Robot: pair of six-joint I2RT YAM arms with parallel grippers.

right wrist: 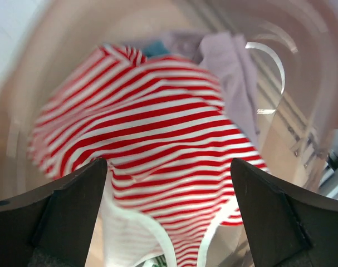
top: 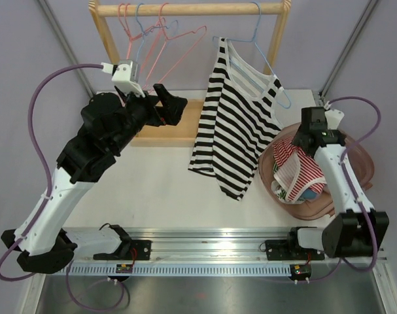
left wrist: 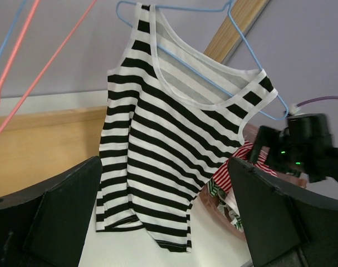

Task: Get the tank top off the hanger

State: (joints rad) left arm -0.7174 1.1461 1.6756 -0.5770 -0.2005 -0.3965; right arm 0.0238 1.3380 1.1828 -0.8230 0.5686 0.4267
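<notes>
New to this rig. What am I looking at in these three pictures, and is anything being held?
Two robot arms are bolted at the near edge of the table. One picture looks down from above and behind; the other two come from wrist cameras, black fingers framing the bottom. The left gripper faces a striped tank top hanging on a blue hanger from a wooden rail. The right gripper hovers over a pinkish basket of clothes, a red-striped garment on top. Both are open, holding nothing.
</notes>
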